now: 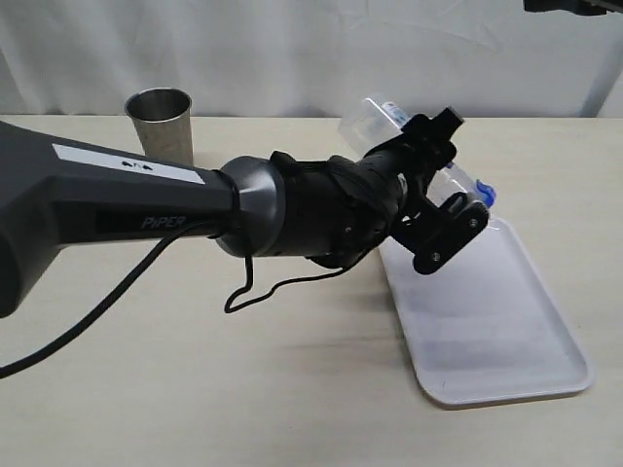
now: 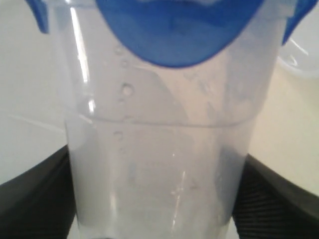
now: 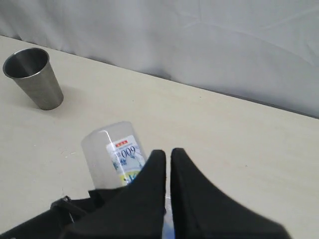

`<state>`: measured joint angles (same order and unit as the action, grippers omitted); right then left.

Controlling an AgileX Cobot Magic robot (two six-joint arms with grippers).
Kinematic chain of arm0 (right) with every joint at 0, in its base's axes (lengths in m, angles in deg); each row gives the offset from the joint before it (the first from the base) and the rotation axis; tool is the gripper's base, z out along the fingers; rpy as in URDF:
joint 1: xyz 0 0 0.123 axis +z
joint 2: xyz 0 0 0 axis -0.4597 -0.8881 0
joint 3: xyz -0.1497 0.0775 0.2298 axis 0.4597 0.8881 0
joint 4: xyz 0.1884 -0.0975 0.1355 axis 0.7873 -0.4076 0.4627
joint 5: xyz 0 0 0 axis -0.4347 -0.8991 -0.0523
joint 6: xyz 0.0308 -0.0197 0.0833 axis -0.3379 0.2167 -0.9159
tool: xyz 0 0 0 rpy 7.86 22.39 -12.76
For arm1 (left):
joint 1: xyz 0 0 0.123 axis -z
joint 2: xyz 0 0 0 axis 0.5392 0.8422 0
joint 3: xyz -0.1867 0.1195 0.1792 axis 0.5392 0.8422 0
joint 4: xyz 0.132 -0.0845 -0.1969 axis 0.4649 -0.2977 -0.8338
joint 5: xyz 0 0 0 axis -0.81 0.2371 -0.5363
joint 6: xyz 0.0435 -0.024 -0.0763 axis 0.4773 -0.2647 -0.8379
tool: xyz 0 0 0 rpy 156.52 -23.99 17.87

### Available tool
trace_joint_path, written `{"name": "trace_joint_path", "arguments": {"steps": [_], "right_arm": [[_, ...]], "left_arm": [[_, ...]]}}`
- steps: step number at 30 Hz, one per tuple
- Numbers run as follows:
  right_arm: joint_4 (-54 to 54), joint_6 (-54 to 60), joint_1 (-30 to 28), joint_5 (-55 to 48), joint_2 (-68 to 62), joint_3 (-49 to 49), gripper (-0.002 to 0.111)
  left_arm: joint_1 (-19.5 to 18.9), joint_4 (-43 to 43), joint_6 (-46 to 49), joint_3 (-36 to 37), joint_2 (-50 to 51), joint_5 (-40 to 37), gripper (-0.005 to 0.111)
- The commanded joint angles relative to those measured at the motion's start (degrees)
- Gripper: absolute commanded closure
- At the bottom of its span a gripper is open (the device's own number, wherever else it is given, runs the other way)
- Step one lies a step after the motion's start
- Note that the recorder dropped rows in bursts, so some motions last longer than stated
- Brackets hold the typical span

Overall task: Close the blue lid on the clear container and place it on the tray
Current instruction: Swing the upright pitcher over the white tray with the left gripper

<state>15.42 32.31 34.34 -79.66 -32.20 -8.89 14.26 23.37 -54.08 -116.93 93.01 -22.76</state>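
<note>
Above beige tabletop point(image 1: 292, 389), white curtain point(image 1: 292, 49) behind, left end effector point(image 1: 440, 183) clamped on clear container point(image 1: 366, 123), right end effector point(image 3: 168, 158) together

The lid point(image 2: 174, 35) is blue, the clear container point(image 2: 159, 164) translucent whitish, the tray point(image 1: 506, 341) plain white, the steel cup point(image 1: 161, 126) grey and the bench point(image 1: 243, 389) pale beige.

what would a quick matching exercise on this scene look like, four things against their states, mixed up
Things:
1 steel cup
2 clear container
3 white tray
4 right gripper

States:
a shut
b lying flat on the table
c clamped in the left gripper, tipped over
d standing upright, open end up

Pairs: 1-d, 2-c, 3-b, 4-a
</note>
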Motion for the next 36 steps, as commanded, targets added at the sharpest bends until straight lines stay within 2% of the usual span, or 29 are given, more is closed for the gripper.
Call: {"name": "trace_joint_path", "arguments": {"steps": [1,10,18,23,28,32,36], "right_arm": [[-0.19,-0.42,-0.25,0.26,0.35,-0.44,0.104],[-0.06,-0.42,-0.25,-0.46,0.35,-0.44,0.104],[0.2,-0.42,-0.25,-0.84,0.35,-0.44,0.104],[0.2,-0.53,-0.25,-1.23,0.35,-0.44,0.104],[0.2,-0.5,-0.25,-1.44,0.35,-0.44,0.104],[0.09,-1.34,-0.25,-1.94,0.35,-0.44,0.104],[-3.86,-4.94,-0.25,-2.54,0.35,-0.44,0.104]], "left_arm": [[1.43,0.29,0.06,-0.99,0.15,2.57,0.107],[2.74,-0.15,-0.34,-0.99,0.15,7.66,0.107],[3.08,-7.38,-0.44,-0.99,0.15,14.22,0.107],[3.08,-11.26,-0.56,-0.99,0.15,15.17,0.107],[3.08,-26.84,-0.68,-0.99,0.15,20.91,0.107],[3.08,-43.68,-0.79,-0.99,0.19,26.0,0.107],[3.08,-55.7,-0.79,-0.99,0.29,28.5,0.107]]}}
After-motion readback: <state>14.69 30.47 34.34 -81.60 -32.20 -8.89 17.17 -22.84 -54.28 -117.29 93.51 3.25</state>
